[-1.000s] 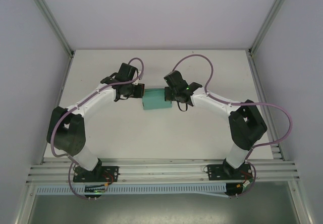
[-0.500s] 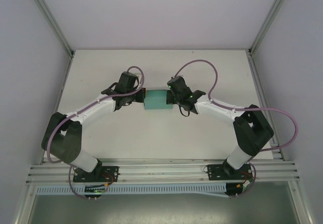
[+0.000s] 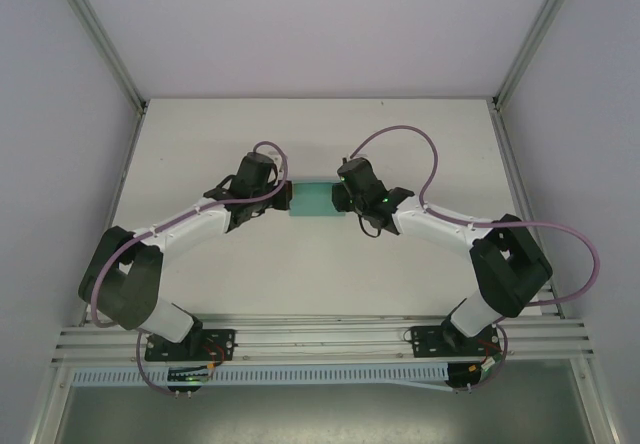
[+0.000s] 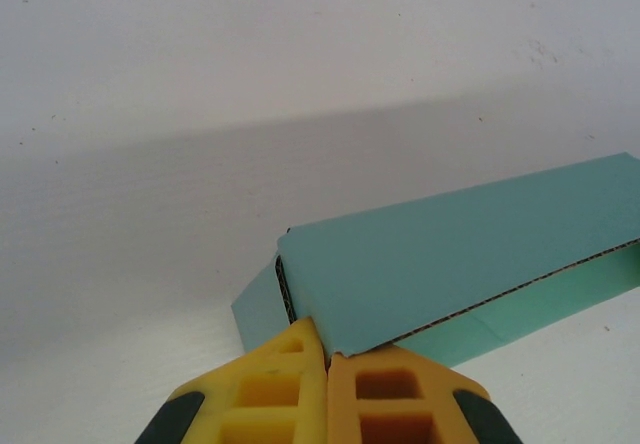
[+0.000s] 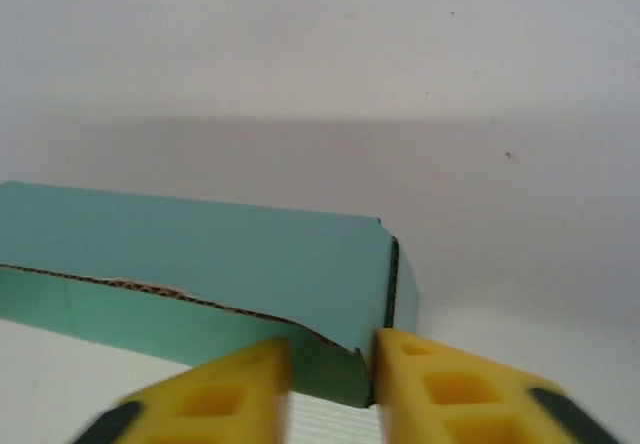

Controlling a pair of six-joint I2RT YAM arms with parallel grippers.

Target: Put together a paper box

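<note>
The teal paper box (image 3: 312, 201) is held above the white table between my two grippers. My left gripper (image 3: 285, 201) is at its left end, and my right gripper (image 3: 339, 200) is at its right end. In the left wrist view the yellow fingers of my left gripper (image 4: 325, 344) are shut together, their tips touching the near left corner of the box (image 4: 450, 264) lid. In the right wrist view my right gripper (image 5: 332, 346) stands open, and the near right corner of the box (image 5: 200, 244) sits in the gap. Its right finger (image 5: 420, 364) rests against that corner.
The white table (image 3: 320, 134) reaches back to the rear wall. Aluminium rails (image 3: 320, 336) run along the near edge by the arm bases, and slanted frame posts (image 3: 100, 39) stand at the back corners. Purple cables (image 3: 400, 134) loop above both wrists.
My right gripper's jaws have parted from shut, and its left finger is blurred. Both wrists have shifted at the box's ends. The box stays in about the same place.
</note>
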